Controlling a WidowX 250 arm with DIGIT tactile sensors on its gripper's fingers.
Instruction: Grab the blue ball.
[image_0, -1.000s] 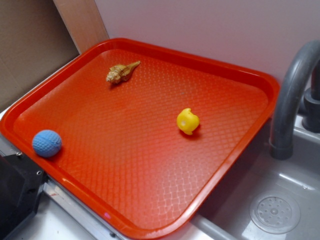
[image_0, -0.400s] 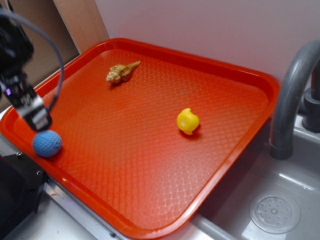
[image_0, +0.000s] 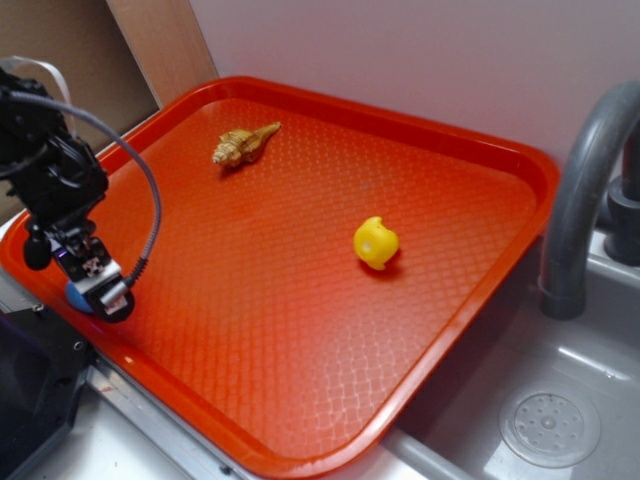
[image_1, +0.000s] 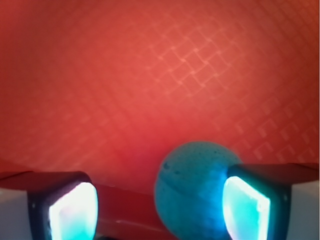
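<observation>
The blue ball (image_0: 77, 297) lies at the near left corner of the red tray (image_0: 300, 250), mostly hidden behind my gripper (image_0: 100, 285) in the exterior view. In the wrist view the blue ball (image_1: 195, 190) sits between my open jaws, against the right finger (image_1: 247, 207), with a wide gap to the left finger (image_1: 72, 210). My gripper (image_1: 160, 210) is low over the tray and open.
A yellow duck-like toy (image_0: 375, 242) lies mid-tray and a tan seashell (image_0: 243, 145) at the far left. A grey faucet (image_0: 585, 200) and sink (image_0: 550, 425) stand to the right. The tray's raised rim (image_0: 120, 365) runs just beside the ball.
My gripper came into view from the upper left and dropped down over the blue ball, now covering most of it. The ball and other objects have not moved.
</observation>
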